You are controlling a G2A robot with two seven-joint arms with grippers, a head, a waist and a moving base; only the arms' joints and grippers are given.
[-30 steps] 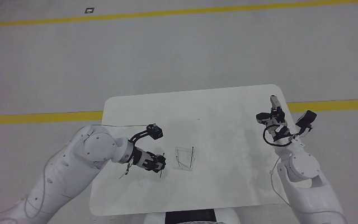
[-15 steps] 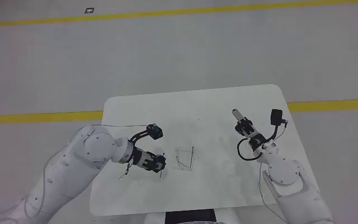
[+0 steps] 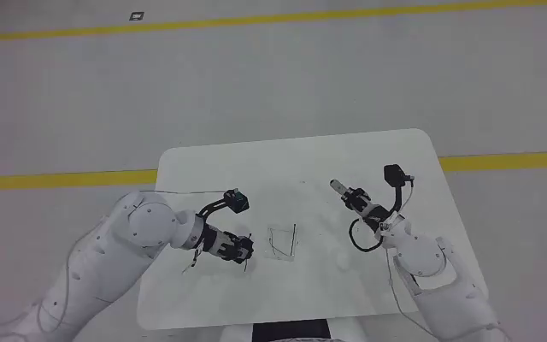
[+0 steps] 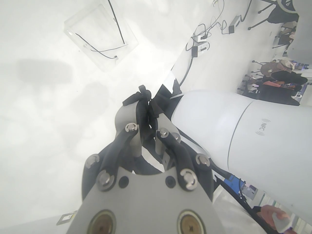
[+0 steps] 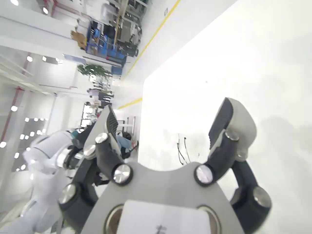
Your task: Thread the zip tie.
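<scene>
My left gripper [image 4: 147, 101] is shut on a black zip tie [image 4: 143, 90], whose end sticks out past the fingertips. In the top view this gripper [image 3: 243, 250] hovers near the table's front left, and the tie's thin strand [image 3: 190, 265] sticks out toward the table's front. Just right of it lies a clear tray [image 3: 272, 232] with two more black zip ties [image 4: 113, 10] inside. My right gripper [image 5: 168, 120] is open and holds nothing. It hangs over the table's middle right [image 3: 338, 185], pointing toward the table's back left.
The white table [image 3: 299, 162] has rounded corners and bare surface around the tray. Grey floor with yellow lines lies beyond the far edge. The table's front edge is close behind the left gripper.
The right arm has swung from the table's right edge inward toward the middle. The left arm and its zip tie have stayed put.
</scene>
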